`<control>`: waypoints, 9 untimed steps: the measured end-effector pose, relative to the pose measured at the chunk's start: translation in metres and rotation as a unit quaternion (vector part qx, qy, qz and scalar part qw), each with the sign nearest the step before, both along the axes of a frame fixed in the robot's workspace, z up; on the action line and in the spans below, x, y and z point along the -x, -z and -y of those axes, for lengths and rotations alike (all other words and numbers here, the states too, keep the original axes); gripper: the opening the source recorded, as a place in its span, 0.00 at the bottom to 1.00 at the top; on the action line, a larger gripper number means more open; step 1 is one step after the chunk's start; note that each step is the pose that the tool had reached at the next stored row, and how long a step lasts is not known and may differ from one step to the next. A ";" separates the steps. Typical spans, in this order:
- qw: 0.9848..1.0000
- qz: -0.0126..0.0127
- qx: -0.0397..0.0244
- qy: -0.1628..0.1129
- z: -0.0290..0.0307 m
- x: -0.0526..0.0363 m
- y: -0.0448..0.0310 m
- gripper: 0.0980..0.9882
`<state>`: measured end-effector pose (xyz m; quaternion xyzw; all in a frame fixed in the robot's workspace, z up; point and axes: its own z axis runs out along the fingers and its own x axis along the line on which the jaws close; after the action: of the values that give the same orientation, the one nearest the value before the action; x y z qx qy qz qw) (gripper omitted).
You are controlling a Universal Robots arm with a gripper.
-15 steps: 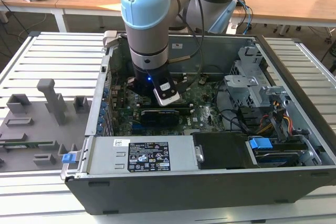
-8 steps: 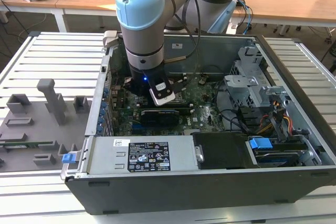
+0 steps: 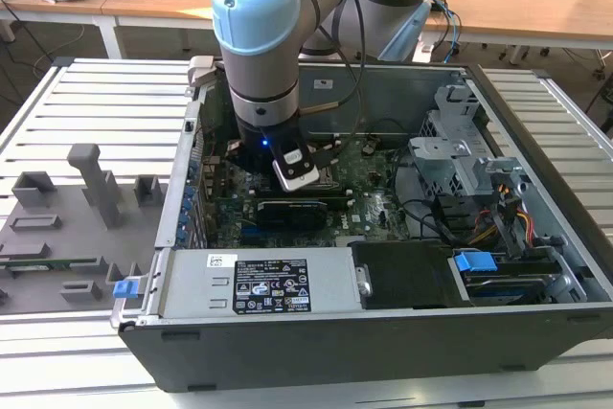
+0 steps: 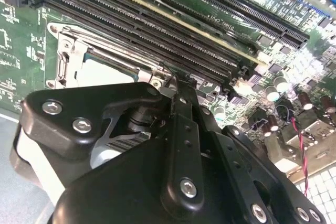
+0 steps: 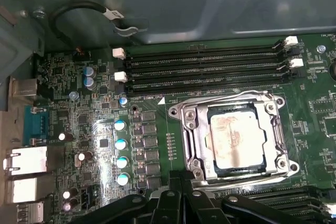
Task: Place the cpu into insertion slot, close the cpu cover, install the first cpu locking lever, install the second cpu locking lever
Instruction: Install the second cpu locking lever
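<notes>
The cpu [image 5: 239,139] lies in the insertion slot [image 5: 195,153] on the green board, silver top face up. The cpu cover [image 5: 231,104] is folded down flat around it, framing the chip in its window. Thin wire levers run along two sides of the socket, one of them [image 5: 251,181] on the side nearest the gripper. My gripper [image 5: 181,180] hangs just off the socket's corner with its black fingers [image 4: 181,109] together. In the second wrist view the gripper [image 4: 176,90] has its tip beside a thin wire lever end [image 4: 170,80], next to the cpu cover [image 4: 71,56].
Long black memory slots [image 5: 210,69] run along the socket's far side. Capacitors [image 5: 121,142] and rear ports [image 5: 26,163] stand beside it. In the exterior view the arm [image 3: 259,35] reaches into the open case [image 3: 536,198]; a grey parts tray [image 3: 67,227] lies at the exterior view's left.
</notes>
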<state>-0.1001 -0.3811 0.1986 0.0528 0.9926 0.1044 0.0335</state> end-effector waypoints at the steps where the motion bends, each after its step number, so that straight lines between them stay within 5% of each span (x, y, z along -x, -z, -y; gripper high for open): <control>1: 1.000 0.000 0.000 0.000 0.0000 0.0000 0.0003 0.01; 6: 1.000 0.000 0.000 0.000 -0.0001 0.0000 0.0006 0.01; 8: 1.000 0.000 0.005 0.001 -0.0003 -0.0006 -0.0267 0.01; 9: 1.000 0.000 0.010 0.001 -0.0004 -0.0012 -0.0285 0.01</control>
<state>-0.0989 -0.3807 0.2270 0.0537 0.9935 0.0944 0.0343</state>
